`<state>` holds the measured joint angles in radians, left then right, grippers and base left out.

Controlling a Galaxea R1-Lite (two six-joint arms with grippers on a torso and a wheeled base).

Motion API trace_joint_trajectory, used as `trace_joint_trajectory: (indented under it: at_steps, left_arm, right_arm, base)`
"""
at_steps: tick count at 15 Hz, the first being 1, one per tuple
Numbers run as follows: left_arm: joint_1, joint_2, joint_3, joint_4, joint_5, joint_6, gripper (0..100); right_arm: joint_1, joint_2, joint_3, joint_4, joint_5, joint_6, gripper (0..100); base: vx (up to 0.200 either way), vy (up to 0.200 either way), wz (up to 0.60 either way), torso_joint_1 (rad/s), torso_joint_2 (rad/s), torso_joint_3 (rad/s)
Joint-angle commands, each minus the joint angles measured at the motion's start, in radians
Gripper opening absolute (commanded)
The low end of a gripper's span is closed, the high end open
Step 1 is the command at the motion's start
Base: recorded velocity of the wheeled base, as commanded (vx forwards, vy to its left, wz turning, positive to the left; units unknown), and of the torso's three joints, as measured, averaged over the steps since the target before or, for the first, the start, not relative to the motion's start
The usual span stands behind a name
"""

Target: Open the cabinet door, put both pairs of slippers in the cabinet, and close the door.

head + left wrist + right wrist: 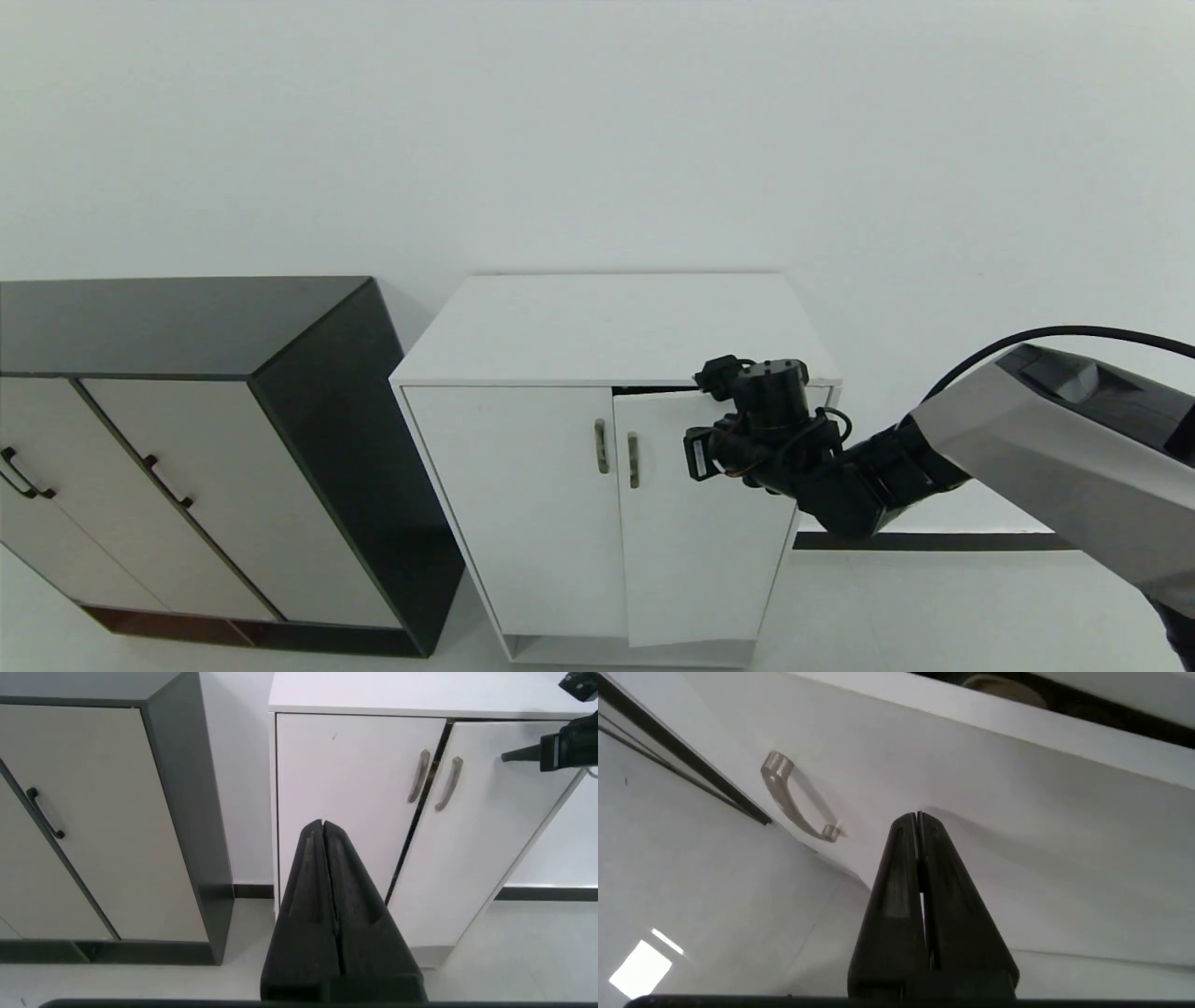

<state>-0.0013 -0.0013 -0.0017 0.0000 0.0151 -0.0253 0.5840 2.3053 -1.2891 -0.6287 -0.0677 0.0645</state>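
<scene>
A white two-door cabinet (pixel 607 327) stands against the wall. Its left door (pixel 523 504) is closed; its right door (pixel 695 551) is slightly ajar, with a dark gap along its top edge. The two metal handles (pixel 616 453) meet at the centre. My right gripper (pixel 918 819) is shut, its tip against the face of the right door (pixel 1046 831), near the top edge and a little away from that door's handle (pixel 796 798). A beige rounded thing (pixel 1004 683) shows inside the gap. My left gripper (pixel 322 826) is shut on nothing, held low in front of the cabinet (pixel 355 784).
A dark cabinet (pixel 308 373) with beige doors and black handles stands close to the white one's left side. A white wall rises behind both. Pale floor with a dark baseboard strip (pixel 934 541) lies to the right.
</scene>
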Motion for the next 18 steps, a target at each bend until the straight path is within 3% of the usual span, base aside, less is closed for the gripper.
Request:
trace_joint_trajectory:
  at_steps: [1, 18]
  left_arm:
    - [0.000, 0.001, 0.000, 0.000, 0.000, -0.001, 0]
    - [0.000, 0.001, -0.001, 0.000, -0.001, -0.001, 0]
  right_arm:
    - [-0.012, 0.019, -0.016, 0.001, 0.000, 0.000, 0]
    - [-0.021, 0.052, -0.075, 0.026, -0.003, 0.000, 0]
  base:
    - [0.000, 0.000, 0.00, 0.000, 0.00, 0.000]
    - [0.000, 0.000, 0.00, 0.000, 0.00, 0.000]
